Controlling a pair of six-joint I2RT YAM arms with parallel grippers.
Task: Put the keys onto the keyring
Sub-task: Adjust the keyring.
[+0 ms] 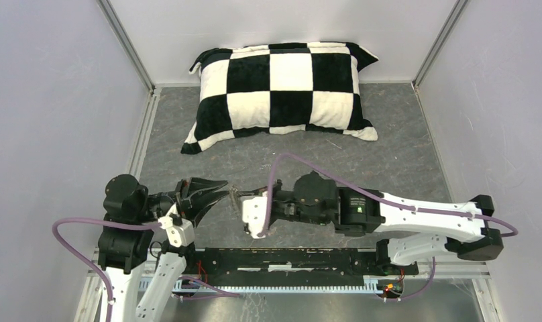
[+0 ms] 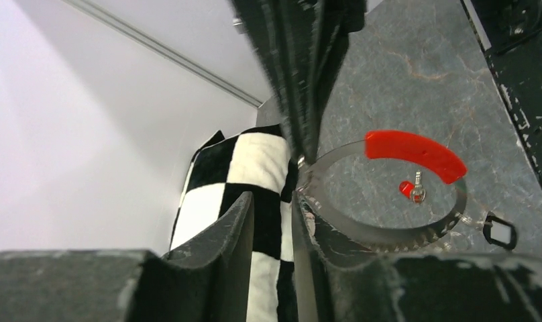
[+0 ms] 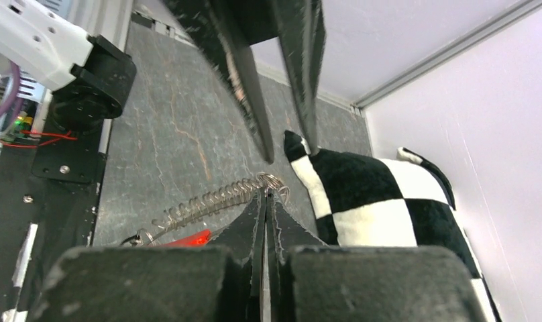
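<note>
Right gripper (image 3: 266,196): fingers pressed together, clamped on coil end of keyring (image 3: 214,200).
Left gripper (image 1: 225,188): fingers apart, tips facing right gripper; ring edge just beside one finger, contact unclear.
Red-headed key (image 2: 408,189): on table (image 1: 389,161), seen through loop.
Checkered pillow (image 1: 288,87): at rear.

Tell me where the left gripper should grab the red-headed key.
Pinch the red head of the red-headed key, probably from straight above: it lies flat on the table, seen through the keyring, and the head is its widest part.
</note>
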